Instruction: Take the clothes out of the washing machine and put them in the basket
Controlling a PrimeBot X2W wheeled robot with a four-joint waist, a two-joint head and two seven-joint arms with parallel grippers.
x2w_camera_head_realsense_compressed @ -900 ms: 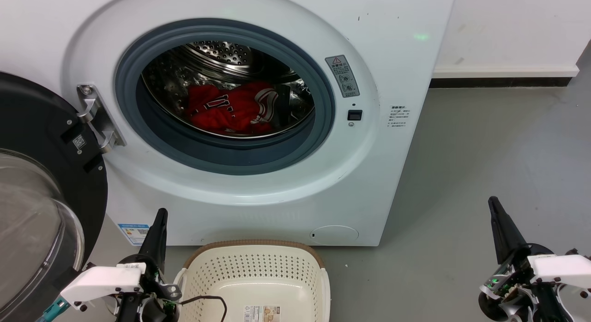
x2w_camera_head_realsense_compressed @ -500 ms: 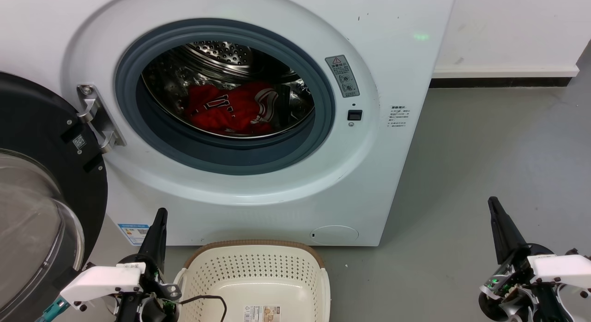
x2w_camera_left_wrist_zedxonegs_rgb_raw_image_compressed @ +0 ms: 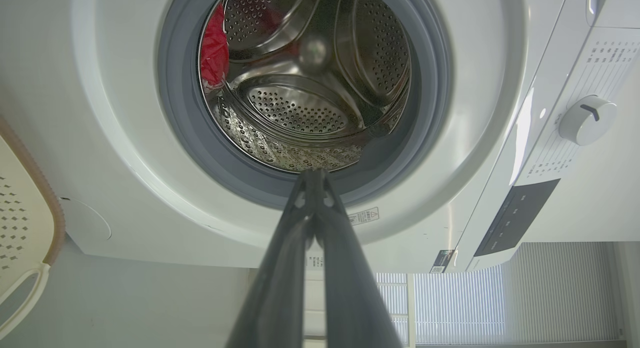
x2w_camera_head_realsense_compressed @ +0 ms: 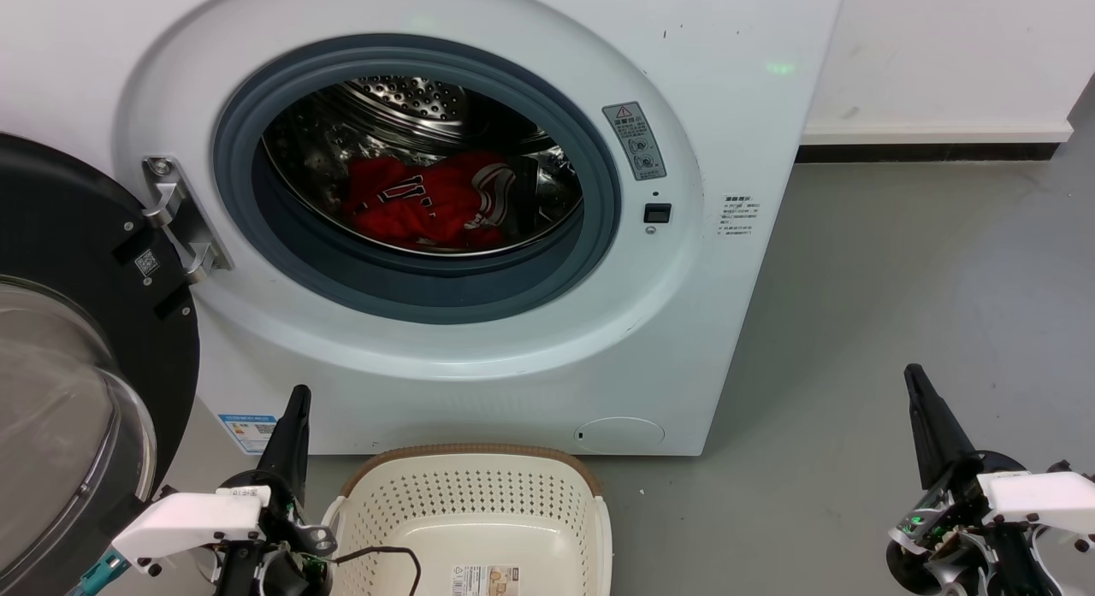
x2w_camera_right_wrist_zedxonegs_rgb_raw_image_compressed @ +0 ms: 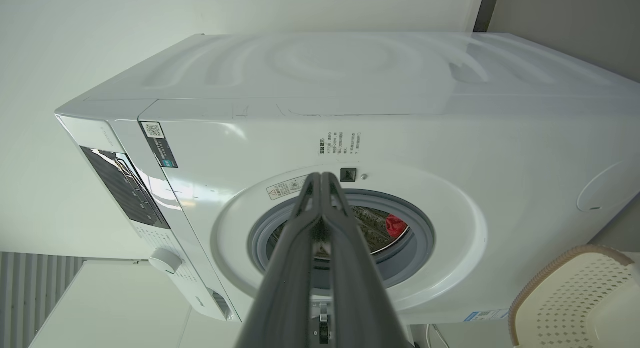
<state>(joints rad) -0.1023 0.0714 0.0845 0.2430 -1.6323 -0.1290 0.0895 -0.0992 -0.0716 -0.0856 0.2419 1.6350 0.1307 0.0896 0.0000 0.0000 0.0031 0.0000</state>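
Note:
The white washing machine (x2w_camera_head_realsense_compressed: 479,357) stands with its black-framed glass door (x2w_camera_head_realsense_compressed: 77,357) swung open to the left. Red clothes (x2w_camera_head_realsense_compressed: 428,203) with white trim lie at the bottom of the steel drum; a patch of the clothes (x2w_camera_left_wrist_zedxonegs_rgb_raw_image_compressed: 214,48) (x2w_camera_right_wrist_zedxonegs_rgb_raw_image_compressed: 396,225) shows in each wrist view. The cream basket (x2w_camera_head_realsense_compressed: 472,463) sits on the floor right in front of the machine, with nothing in it. My left gripper (x2w_camera_head_realsense_compressed: 298,395) is shut and low, just left of the basket. My right gripper (x2w_camera_head_realsense_compressed: 914,374) is shut, far right over the floor. Both point toward the machine (x2w_camera_left_wrist_zedxonegs_rgb_raw_image_compressed: 125,153) (x2w_camera_right_wrist_zedxonegs_rgb_raw_image_compressed: 450,138).
A black cable (x2w_camera_head_realsense_compressed: 385,555) hangs over the basket's near left rim. Grey floor (x2w_camera_head_realsense_compressed: 898,262) stretches to the right of the machine up to a white wall (x2w_camera_head_realsense_compressed: 941,57) with a dark skirting strip. The open door takes up the space at the left.

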